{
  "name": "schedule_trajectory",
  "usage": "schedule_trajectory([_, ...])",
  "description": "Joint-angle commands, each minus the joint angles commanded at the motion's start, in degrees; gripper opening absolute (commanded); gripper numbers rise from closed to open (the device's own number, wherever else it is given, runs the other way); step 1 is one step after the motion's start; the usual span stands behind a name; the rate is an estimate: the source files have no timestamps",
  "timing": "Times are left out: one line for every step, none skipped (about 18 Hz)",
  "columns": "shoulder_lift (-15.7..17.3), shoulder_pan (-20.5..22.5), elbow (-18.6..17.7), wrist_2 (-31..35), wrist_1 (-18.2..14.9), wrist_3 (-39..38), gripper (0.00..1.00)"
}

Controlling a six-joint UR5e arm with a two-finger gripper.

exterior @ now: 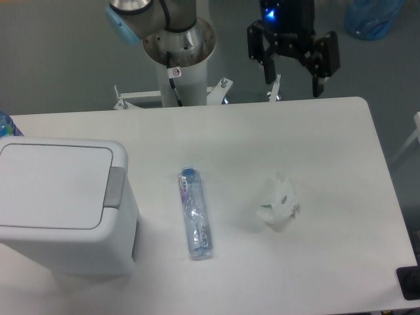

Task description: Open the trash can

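Nothing done: trash can [62,203] lid sat flat, grey push tab [115,187] untouched; gripper [294,81] released, empty, well apart, far off to its side

trash can [59,203]: left side cut by frame edge | blue item [8,123] behind it: mostly hidden

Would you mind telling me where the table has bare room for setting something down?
Bare table lies along the far edge and right of the crumpled wrapper. A narrower strip separates it from the bottle. The trash can crowds the left.
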Motion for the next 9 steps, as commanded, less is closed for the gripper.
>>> schedule_trajectory([0.00, 0.00, 0.00, 0.09, 0.09, 0.00, 1.00])
schedule_trajectory([0.00, 0.00, 0.00, 0.00, 0.09, 0.00, 1.00])
schedule_trajectory([0.00, 0.00, 0.00, 0.00, 0.09, -0.09, 1.00])
schedule_trajectory([0.00, -0.09, 0.26, 0.00, 0.00, -0.52, 1.00])
schedule_trajectory([-0.09, -0.26, 0.44, 0.00, 0.09, -1.22, 1.00])
schedule_trajectory([-0.35, -0.35, 0.61, 0.00, 0.09, -2.27, 1.00])
schedule_trajectory([-0.70, -0.53, 0.88, 0.00, 0.17, -3.94, 1.00])
schedule_trajectory([-0.88, -0.70, 1.23, 0.00, 0.18, -5.96, 1.00])
schedule_trajectory([-1.23, -0.88, 1.49, -0.52, 0.18, -8.50, 1.00])
